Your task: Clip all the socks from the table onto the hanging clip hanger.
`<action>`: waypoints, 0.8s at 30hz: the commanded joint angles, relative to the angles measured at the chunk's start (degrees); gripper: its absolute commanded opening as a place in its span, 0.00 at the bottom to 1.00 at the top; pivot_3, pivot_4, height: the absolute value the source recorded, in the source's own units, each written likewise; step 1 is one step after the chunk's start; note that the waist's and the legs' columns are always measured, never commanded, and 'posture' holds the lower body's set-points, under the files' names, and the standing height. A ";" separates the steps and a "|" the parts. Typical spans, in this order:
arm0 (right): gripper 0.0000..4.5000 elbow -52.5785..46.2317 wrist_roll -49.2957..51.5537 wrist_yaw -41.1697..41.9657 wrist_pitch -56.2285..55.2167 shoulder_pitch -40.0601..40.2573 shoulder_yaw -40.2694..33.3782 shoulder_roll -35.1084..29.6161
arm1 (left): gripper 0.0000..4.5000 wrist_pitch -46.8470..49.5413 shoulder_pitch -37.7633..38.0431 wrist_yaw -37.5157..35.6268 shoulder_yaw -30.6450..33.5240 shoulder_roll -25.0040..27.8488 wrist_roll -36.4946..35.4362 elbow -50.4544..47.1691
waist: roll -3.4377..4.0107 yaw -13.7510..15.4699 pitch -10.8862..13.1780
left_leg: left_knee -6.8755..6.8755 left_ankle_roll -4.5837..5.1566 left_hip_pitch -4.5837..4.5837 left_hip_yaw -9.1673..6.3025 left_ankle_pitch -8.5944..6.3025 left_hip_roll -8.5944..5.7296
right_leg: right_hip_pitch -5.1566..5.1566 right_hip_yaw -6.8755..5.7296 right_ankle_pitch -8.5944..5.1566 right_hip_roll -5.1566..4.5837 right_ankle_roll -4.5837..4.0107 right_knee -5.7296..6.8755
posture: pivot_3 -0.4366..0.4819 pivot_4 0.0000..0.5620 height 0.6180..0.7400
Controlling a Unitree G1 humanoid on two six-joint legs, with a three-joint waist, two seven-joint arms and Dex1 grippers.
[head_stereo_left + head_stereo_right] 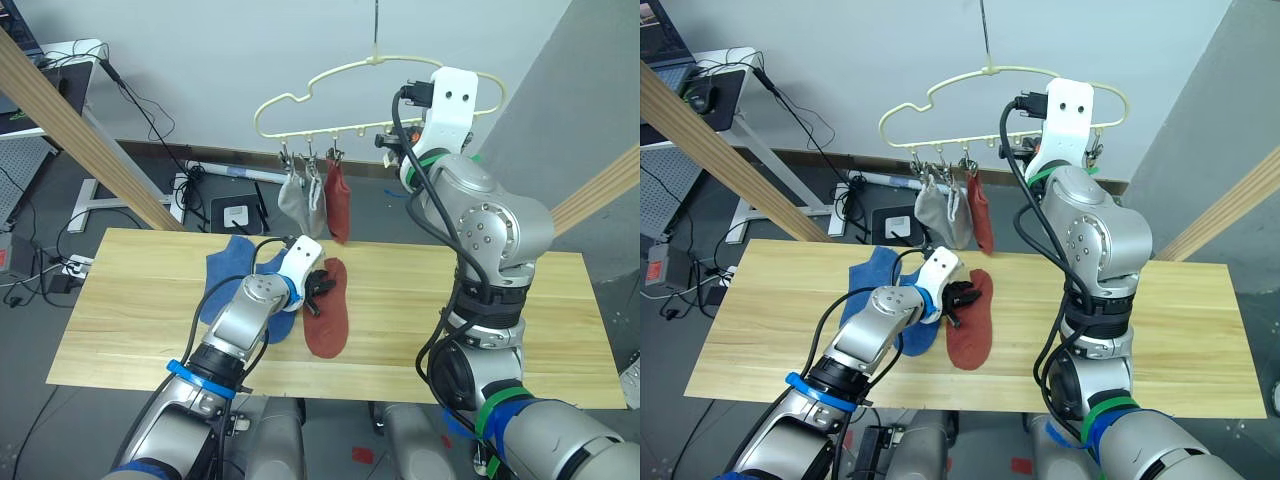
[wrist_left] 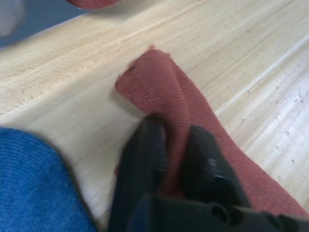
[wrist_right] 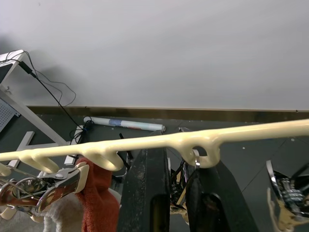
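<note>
I take the clip hanger (image 1: 375, 95) as my landmark: a thin pale-yellow wire outline with a cloud-like curve, hung from a metal hook, with a row of small metal clips along its lower bar.

**Hung items.** Two light grey socks (image 1: 300, 200) and one rust-red sock (image 1: 338, 203) hang from clips at the hanger's left end, the red one rightmost of the three. Their fabric is soft and finely ribbed.

**Desk.** The desk (image 1: 520, 330) lies below and in front of the hanger, a wide rectangular top of light yellowish planks with visible straight grain.

**On the desk.** A second rust-red sock (image 1: 328, 315) lies flat almost directly below the hung ones, its open cuff toward the hanger. Blue socks (image 1: 228, 270) lie in a loose overlapping heap just to its left; I cannot separate them individually.

**Left gripper** (image 1: 318, 287). It rests low on the rust-red sock below the hanger. In the left wrist view, the black fingers (image 2: 147, 145) are nearly closed, with a ridge of the ribbed red fabric pinched up between them.

**Right gripper** (image 3: 176, 193). It is raised at the hanger's lower bar, right of the hung socks. In the right wrist view, its fingers (image 3: 145, 188) stand slightly apart, with a metal clip (image 3: 186, 186) between them; I cannot tell whether they press on it.
</note>
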 commanded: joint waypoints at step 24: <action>0.01 -3.50 1.38 -0.11 2.06 -2.35 -1.77 1.79 | 0.01 4.07 -9.77 -3.94 11.67 -10.05 -16.38 -5.80 | -0.02 -0.07 -0.01 | 0.10 0.00 -0.08 -0.04 0.00 -0.02 | 0.00 -0.05 0.02 -0.01 0.01 0.00 | 0.46 0.60 1.00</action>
